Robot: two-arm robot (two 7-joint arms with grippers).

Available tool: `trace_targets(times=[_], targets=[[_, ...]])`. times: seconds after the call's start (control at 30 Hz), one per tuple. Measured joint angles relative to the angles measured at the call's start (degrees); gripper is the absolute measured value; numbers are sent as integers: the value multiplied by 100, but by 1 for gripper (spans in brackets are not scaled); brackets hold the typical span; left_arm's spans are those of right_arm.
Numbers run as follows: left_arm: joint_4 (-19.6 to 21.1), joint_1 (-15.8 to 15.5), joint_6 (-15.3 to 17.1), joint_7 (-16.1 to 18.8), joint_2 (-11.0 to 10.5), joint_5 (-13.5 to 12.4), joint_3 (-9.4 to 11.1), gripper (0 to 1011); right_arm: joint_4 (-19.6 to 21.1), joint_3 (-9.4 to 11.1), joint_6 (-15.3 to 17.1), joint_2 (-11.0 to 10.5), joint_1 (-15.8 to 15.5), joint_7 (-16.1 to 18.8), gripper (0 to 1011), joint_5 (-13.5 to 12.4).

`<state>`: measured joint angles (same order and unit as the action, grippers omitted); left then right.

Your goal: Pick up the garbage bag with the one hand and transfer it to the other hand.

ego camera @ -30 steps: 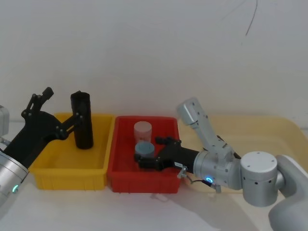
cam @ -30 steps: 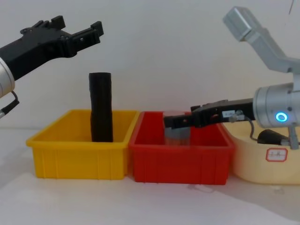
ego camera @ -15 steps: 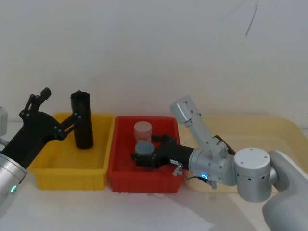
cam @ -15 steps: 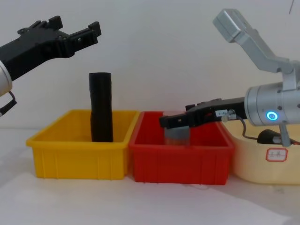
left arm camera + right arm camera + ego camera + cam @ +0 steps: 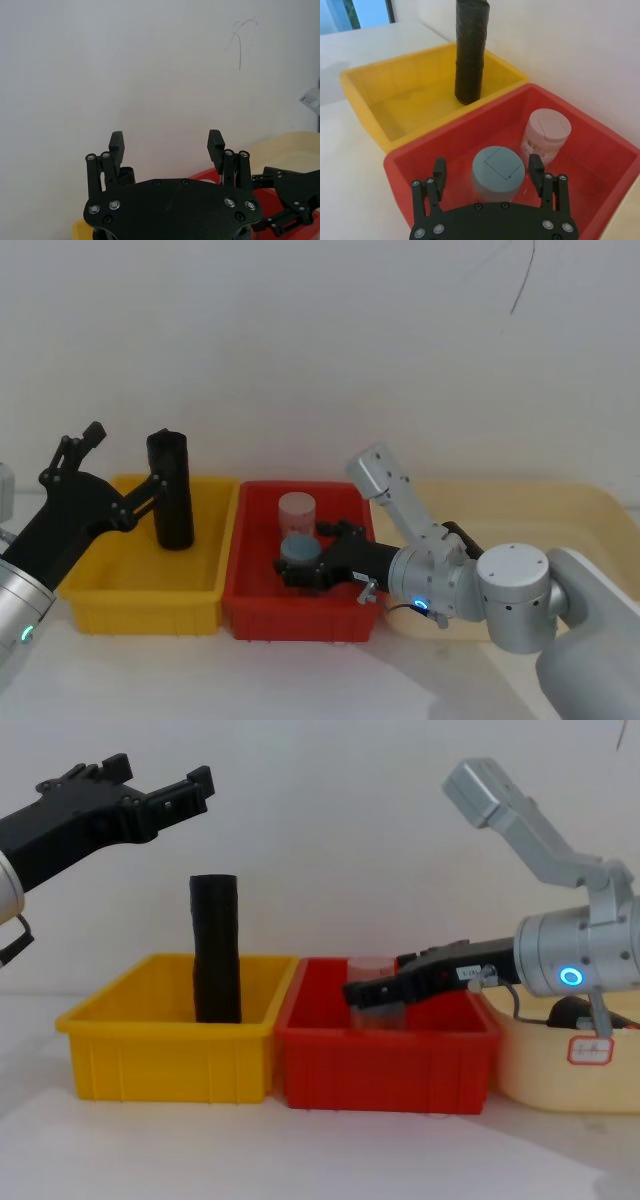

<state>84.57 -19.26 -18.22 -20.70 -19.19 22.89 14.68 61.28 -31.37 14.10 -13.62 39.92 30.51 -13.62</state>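
**Bag roll standing upright in the yellow bin, both grippers spread and holding nothing**

Closest in, the right gripper [image 5: 490,177] is reaching low into the red bin [image 5: 255,615], fingers spread wide on either side of the blue-lidded jar [image 5: 498,169]. I can't tell if the pads actually touch it. There's a glowing blue ring on that arm's silver body, and a small white label with red print on the cream tub [image 5: 560,1080] under it, too small to read. Just behind the blue jar sits a pink-lidded clear jar [image 5: 548,131] with a label I also can't read.

Next bin over to the robot's left, the yellow bin [image 5: 165,1055] holds the garbage bag [image 5: 215,948]: a black roll standing on end, long axis vertical, top sticking out well above the rim, sitting near the back wall of the bin.

The left gripper [image 5: 160,785] hangs up in the air above and to the left of the roll, well clear of it, fingers apart and empty.

Everything sits on a plain white tabletop in front of a white wall with a thin dark scribble [image 5: 520,280] high on it.
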Motion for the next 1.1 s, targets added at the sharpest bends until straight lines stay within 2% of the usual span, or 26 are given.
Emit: trace_targets(times=[0.57, 1.1], targets=[[3, 4, 0, 3, -2, 1, -1, 1002, -740, -11, -221, 152, 329, 52, 1001, 116], [3, 4, -1, 2, -2, 1, 0, 1001, -1120, -21, -263, 276, 472, 122, 992, 215]])
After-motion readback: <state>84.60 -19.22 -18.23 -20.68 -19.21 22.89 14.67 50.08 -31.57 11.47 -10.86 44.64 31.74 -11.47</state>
